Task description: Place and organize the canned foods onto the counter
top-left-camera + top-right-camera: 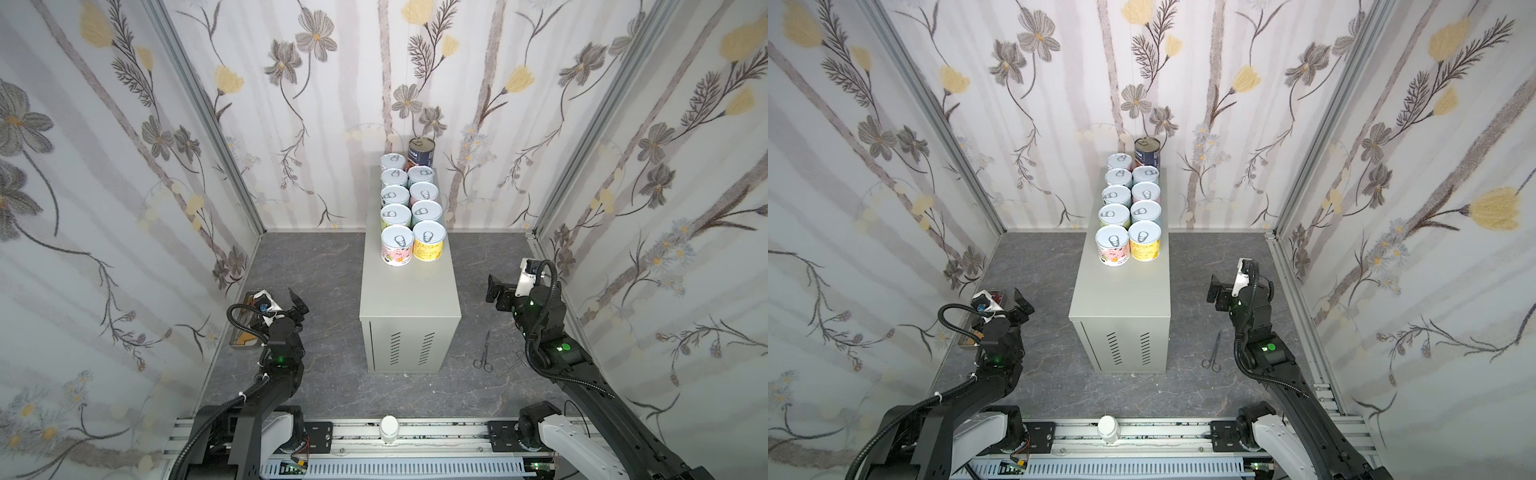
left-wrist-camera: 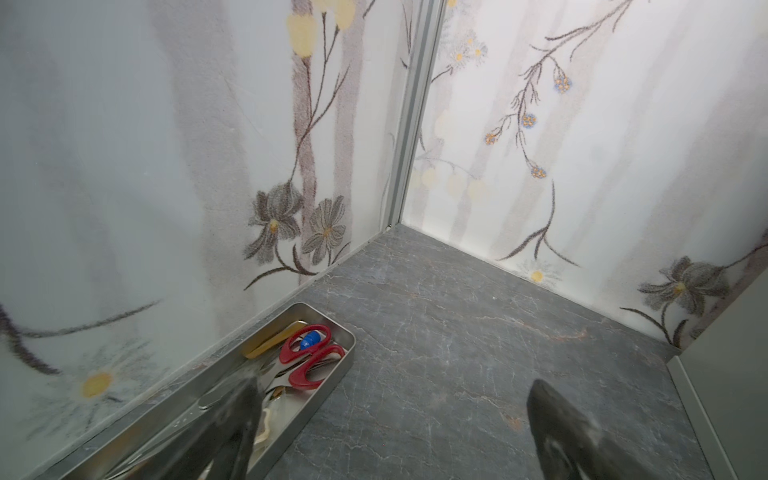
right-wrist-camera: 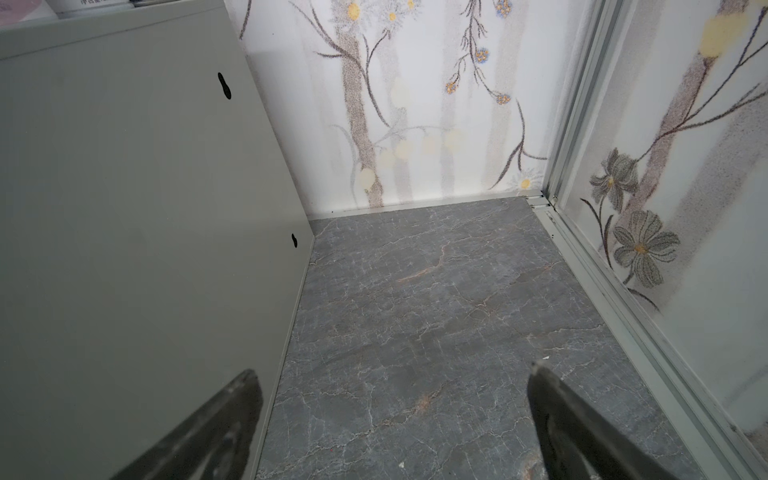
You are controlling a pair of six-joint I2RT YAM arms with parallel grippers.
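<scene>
Ten cylindrical cans [image 1: 426, 211] — nine squat with flat white pull-tab lids and pastel labels, one taller, dark, metal-topped — stand in two tight rows at the far end of the smooth grey-beige sheet-metal box counter [image 1: 409, 299]. The black left gripper [image 2: 392, 380] and right gripper [image 3: 392, 370] hang over the veined dark marbled floor [image 3: 415, 311] on either side, jaws spread wide, empty.

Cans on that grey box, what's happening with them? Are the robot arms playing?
Nobody is holding anything right now. Ten cans stand in two neat rows at the far end of the grey box, and the tall dark can is at the very back. The left gripper and the right gripper hang open on either side of the box, touching nothing.
</scene>
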